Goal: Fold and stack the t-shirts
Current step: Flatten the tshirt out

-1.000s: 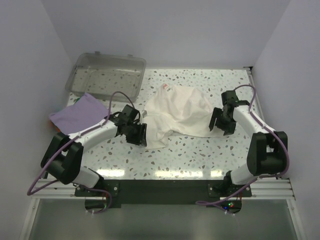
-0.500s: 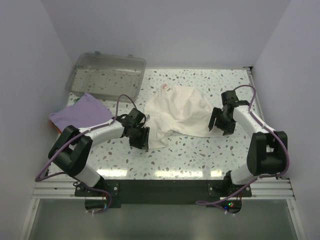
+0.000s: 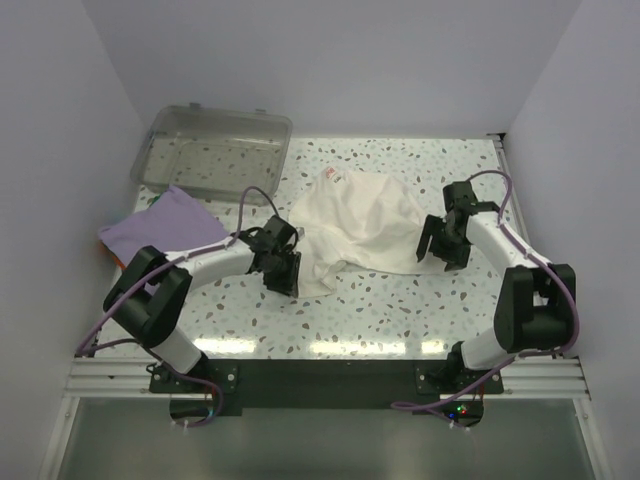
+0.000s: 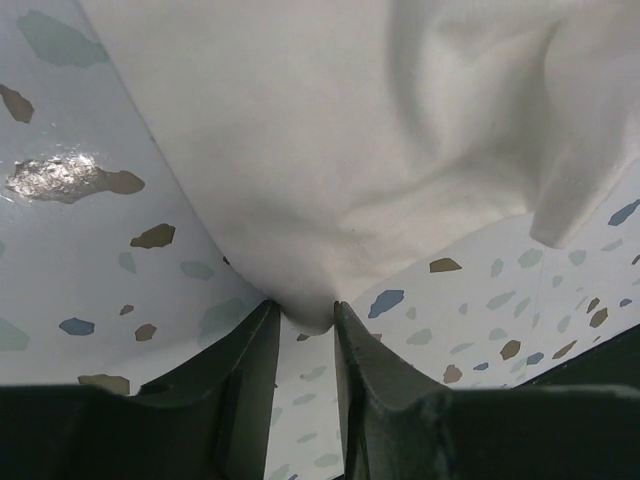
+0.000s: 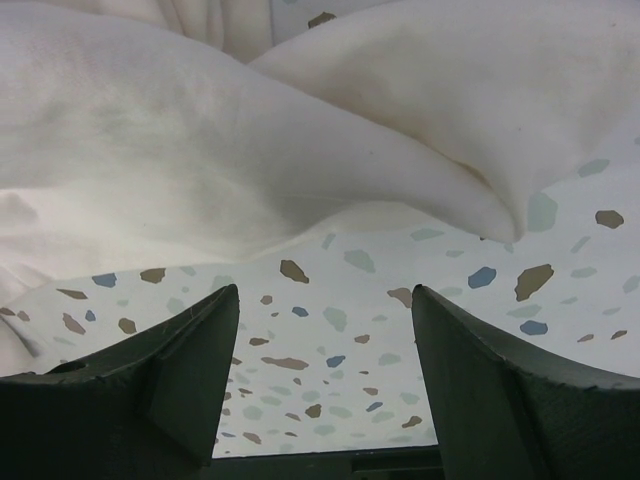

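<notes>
The cream-white t-shirt (image 3: 355, 225) lies rumpled in the middle of the speckled table (image 3: 400, 300), bunched into soft folds, with a small red mark showing near its far edge. The left gripper (image 3: 283, 275) sits at the shirt's near left corner. In the left wrist view its fingers (image 4: 250, 370) are drawn close together, and a rounded fold of the hem is pinched between them, the cloth touching both inner faces and rising away from the tips. The right gripper (image 3: 440, 250) stands at the shirt's right edge with its jaws spread wide. In the right wrist view only bare tabletop lies between its fingers (image 5: 480, 380); the nearest fold of cream cloth rests just beyond the tips, apart from them. The lavender t-shirt (image 3: 160, 225) lies flat at the table's left side, well apart from both grippers, its far corner touching or just beside the clear plastic bin (image 3: 210, 150) at the far left.
</notes>
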{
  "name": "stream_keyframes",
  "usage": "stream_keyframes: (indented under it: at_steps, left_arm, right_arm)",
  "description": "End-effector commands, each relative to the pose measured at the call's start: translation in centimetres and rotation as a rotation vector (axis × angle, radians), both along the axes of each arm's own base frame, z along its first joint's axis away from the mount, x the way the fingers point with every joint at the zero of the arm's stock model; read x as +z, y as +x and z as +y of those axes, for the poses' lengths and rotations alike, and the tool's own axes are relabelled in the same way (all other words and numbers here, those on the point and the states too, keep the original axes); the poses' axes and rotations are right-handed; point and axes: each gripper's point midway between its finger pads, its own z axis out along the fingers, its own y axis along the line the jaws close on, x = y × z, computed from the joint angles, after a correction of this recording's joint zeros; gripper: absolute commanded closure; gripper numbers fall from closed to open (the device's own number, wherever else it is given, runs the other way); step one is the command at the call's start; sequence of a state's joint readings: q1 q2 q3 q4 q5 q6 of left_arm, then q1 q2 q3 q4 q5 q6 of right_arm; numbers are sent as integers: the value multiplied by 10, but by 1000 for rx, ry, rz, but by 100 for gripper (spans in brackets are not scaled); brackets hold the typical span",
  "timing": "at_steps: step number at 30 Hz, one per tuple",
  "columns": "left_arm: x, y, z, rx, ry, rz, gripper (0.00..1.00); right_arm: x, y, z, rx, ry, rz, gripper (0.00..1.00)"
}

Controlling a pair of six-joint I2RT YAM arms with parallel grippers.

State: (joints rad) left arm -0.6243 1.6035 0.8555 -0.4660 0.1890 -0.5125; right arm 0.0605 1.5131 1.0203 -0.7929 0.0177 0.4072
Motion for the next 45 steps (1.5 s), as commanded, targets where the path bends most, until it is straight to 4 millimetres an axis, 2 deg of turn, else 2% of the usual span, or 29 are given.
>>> stream_keyframes:
  at_steps: [1, 4, 8, 11, 12, 14, 15, 18, 22, 26, 28, 37, 45]
  left_arm:
    - [-24, 0, 8, 11, 74, 14, 70]
    - [-25, 4, 9, 13, 83, -5, 100]
    - [-5, 25, 14, 34, 125, -90, 100]
    - [23, 46, 31, 74, 191, -174, 100]
    - [36, 57, 44, 112, 212, -220, 100]
    - [48, 62, 63, 154, 233, -237, 100]
    - [59, 68, 80, 197, 231, -263, 100]
    - [70, 72, 114, 253, 254, -289, 100]
    - [68, 64, 138, 269, 308, -271, 100]
    - [69, 62, 142, 295, 291, -271, 100]
    - [70, 63, 139, 294, 272, -271, 100]
    - [68, 64, 141, 307, 262, -267, 100]
    - [71, 65, 141, 309, 252, -269, 100]
  right_arm:
    - [10, 2, 3, -5, 18, -50, 27]
    - [8, -2, 2, -4, 11, -47, 27]
    - [7, -5, -1, -5, -4, -42, 27]
    - [12, -3, -8, -7, -40, -53, 27]
    - [14, -3, -10, -4, -52, -55, 27]
    - [18, -2, -20, -10, -87, -54, 26]
    - [20, -2, -24, -15, -94, -58, 26]
    - [23, 0, -37, -52, -76, -66, 24]
    - [21, 4, -54, -151, -8, -75, 23]
    - [18, 13, -62, -206, 6, -88, 25]
    - [16, 16, -58, -210, 38, -75, 27]
    - [-12, -12, -62, -272, 16, 23, 38]
    - [-24, -16, -70, -335, 13, 27, 46]
